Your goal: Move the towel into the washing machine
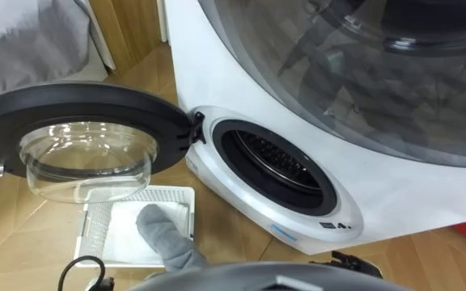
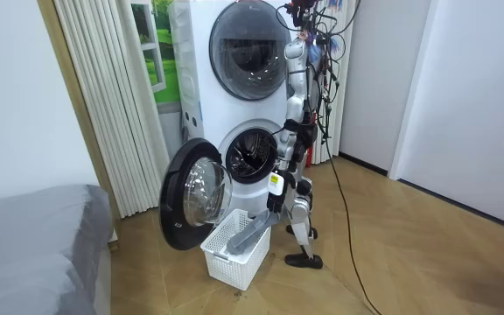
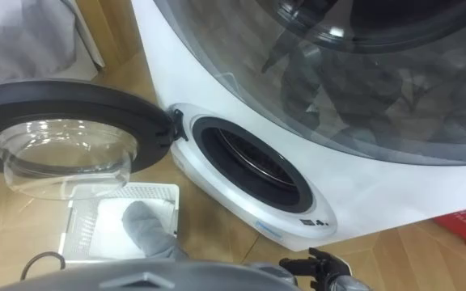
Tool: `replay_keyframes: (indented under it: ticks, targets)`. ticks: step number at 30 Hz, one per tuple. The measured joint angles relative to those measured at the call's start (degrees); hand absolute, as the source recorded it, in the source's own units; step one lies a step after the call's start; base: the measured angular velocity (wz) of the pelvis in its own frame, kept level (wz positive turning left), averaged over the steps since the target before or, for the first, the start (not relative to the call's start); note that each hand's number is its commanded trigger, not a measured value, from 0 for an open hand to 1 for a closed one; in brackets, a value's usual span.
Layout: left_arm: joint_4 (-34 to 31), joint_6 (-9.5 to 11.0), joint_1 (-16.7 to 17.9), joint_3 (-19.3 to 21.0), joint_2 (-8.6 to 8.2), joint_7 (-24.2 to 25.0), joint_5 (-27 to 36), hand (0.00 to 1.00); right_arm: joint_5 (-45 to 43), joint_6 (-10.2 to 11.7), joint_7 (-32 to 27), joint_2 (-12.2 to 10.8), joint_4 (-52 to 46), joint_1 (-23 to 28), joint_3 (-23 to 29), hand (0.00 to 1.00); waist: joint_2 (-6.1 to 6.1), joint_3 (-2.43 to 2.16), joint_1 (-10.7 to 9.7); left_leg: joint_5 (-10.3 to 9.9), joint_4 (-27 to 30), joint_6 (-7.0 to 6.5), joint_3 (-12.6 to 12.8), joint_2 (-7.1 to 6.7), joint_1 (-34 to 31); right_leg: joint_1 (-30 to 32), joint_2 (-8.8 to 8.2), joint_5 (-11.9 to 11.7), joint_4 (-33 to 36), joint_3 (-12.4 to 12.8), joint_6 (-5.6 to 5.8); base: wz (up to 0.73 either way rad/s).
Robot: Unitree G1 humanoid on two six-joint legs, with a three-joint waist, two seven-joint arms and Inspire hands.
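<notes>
Fingers (image 3: pixel 320 260) of right hand (image 3: pixel 330 271): dark, loosely spread, nothing held. The hand is shown low at the right, before the washer (image 1: pixel 241 73), and is judged to be kept free for guiding cloth in.

Left hand (image 2: pixel 272 210): seen in the room view at the end of the lowered arm, where it is met by the upper end of the towel (image 1: pixel 164 234). Its grasp cannot be told: it is too small there, and in the eye views it is hidden beneath the chest.

Towel: grey. The lower part lies in the basket (image 1: pixel 95 226); the upper part lies over the rim on a slant toward the left hand. It is judged to be not yet lifted or brought to the drum (image 1: pixel 277 162).

Basket: white, mesh-walled, set on the wooden floor (image 1: pixel 23 234) just beside the open door (image 1: pixel 71 101), so that only a short way is left to the opening.

Door: black ring with a clear bowl, swung wide to the robot's left, so that the mouth is left unblocked.

Drum: round and dark, almost straight ahead. No towel is seen inside.

Upper machine (image 1: pixel 379 73): glass-fronted, stacked on the washer, closed. No part in the task is supposed.

Stance: knees are bent, close to the washer, on the room view's right of the opening.

Next move, as judged: the towel is to be raised clear of the basket rim and swung right to the mouth. Trailing cloth may be caught on the rim.
</notes>
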State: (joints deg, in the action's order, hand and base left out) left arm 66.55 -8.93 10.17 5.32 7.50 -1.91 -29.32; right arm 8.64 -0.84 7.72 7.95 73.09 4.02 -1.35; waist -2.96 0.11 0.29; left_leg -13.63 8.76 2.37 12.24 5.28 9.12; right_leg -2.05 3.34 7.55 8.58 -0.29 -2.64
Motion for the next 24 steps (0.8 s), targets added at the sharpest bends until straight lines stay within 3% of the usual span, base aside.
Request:
replay_keyframes:
  ticks: [17,20,24]
  targets:
    - [-0.13,1.25,-1.28,0.0,0.11,-1.29,-0.12,0.0,1.03,0.69,0.57,0.27,0.31,-0.23,-0.2,0.0,0.32,0.02,-0.16,0.0,1.04,0.0,-0.2,-0.08,-1.8,1.51,-0.31,-0.02,0.21,-0.13,0.07,0.01]
    - [-0.16,2.74,-3.79,0.01,0.54,-2.46,0.03,0.0,0.96,1.03,0.61,0.3,0.58,-1.6,-0.57,0.0,0.41,0.04,-0.16,0.01,1.74,-0.02,-0.37,-0.04,-4.2,3.66,-0.44,-0.36,1.01,-0.38,0.01,0.03]
    - [-0.17,6.49,-8.08,-0.68,0.68,-5.84,0.56,0.0,-0.22,2.15,1.21,1.04,1.13,-4.3,-3.14,0.0,0.93,0.24,-0.06,0.05,2.19,-0.09,-0.36,-0.11,-7.09,6.96,-0.39,-0.68,1.94,-0.15,0.0,-0.05]
